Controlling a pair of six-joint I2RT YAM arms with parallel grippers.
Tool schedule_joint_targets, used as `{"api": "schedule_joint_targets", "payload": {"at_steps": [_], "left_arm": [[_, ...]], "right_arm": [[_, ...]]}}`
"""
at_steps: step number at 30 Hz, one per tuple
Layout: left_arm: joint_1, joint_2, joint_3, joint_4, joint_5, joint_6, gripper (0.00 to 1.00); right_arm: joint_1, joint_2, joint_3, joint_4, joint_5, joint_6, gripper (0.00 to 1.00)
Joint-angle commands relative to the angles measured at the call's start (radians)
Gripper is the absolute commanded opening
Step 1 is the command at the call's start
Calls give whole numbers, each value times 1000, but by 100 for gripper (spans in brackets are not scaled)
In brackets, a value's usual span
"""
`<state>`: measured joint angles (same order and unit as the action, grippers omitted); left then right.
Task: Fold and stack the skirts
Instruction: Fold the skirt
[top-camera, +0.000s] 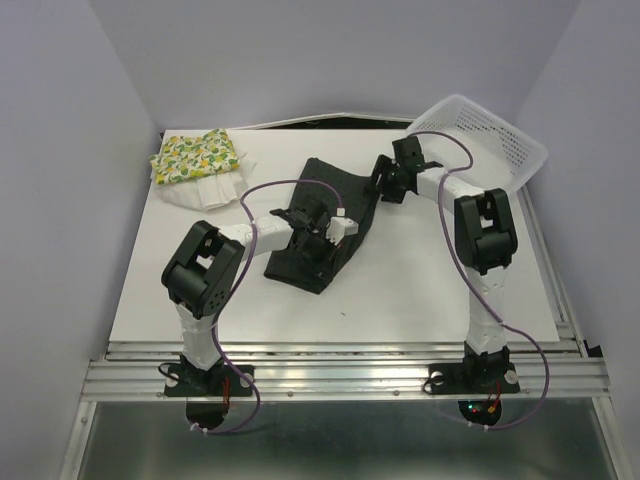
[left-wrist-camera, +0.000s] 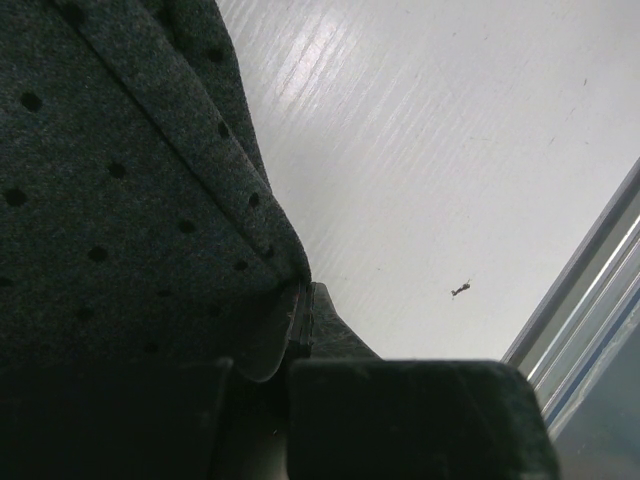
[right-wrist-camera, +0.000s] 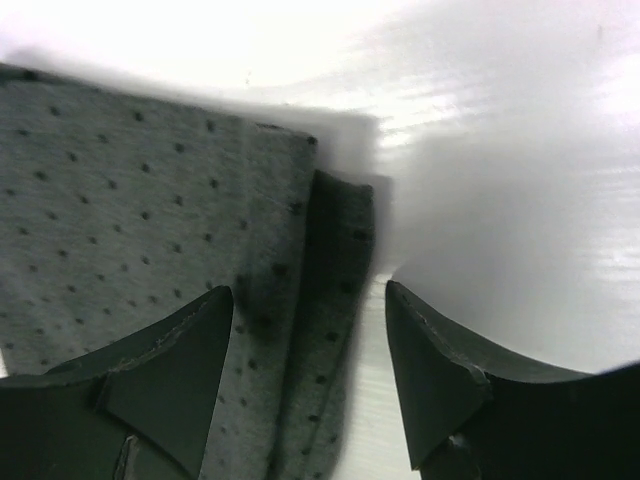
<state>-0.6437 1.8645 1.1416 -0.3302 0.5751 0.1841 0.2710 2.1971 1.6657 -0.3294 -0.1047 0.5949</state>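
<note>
Room lies open on the counter (top-camera: 430, 290) right of the black skirt (top-camera: 335, 195); left end effector (left-wrist-camera: 262, 372) clamps its fold, right end effector (right-wrist-camera: 308, 295) hovers apart over its edge.

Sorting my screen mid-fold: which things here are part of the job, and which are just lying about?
Job: black skirt, pinched in the left gripper; lemon-print skirt; white skirt.
Lying about: white mesh basket.

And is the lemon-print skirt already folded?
Folded: the lemon-print skirt is a small neat rectangle, lying on top of the white skirt at the far left.
</note>
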Motion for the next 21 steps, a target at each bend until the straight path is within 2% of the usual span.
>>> {"api": "schedule_joint_targets", "payload": {"at_steps": [1, 4, 7, 8, 10, 11, 12, 15, 17, 21], "left_arm": [[-11, 50, -40, -70, -57, 18, 0], [-13, 47, -39, -70, -54, 18, 0], [-13, 47, -40, -70, -49, 20, 0], [-13, 50, -40, -70, -47, 21, 0], [-13, 50, -40, -69, -49, 21, 0], [-11, 50, -40, -69, -50, 21, 0], [-11, 50, -40, -69, -49, 21, 0], [-13, 50, -39, -69, -49, 21, 0], [-13, 53, -39, -72, -50, 23, 0], [-11, 53, -37, -75, -50, 23, 0]], "right_arm": [[13, 52, 31, 26, 28, 3, 67], [13, 53, 26, 39, 46, 5, 57], [13, 56, 38, 41, 45, 0, 31], [45, 41, 104, 47, 72, -47, 3], [71, 35, 147, 46, 94, -96, 1], [91, 33, 175, 40, 111, -180, 1], [117, 32, 204, 32, 162, -181, 1], [243, 41, 287, 27, 420, -454, 1], [292, 47, 281, 82, 511, -522, 1], [320, 87, 296, 75, 586, -561, 2]]}}
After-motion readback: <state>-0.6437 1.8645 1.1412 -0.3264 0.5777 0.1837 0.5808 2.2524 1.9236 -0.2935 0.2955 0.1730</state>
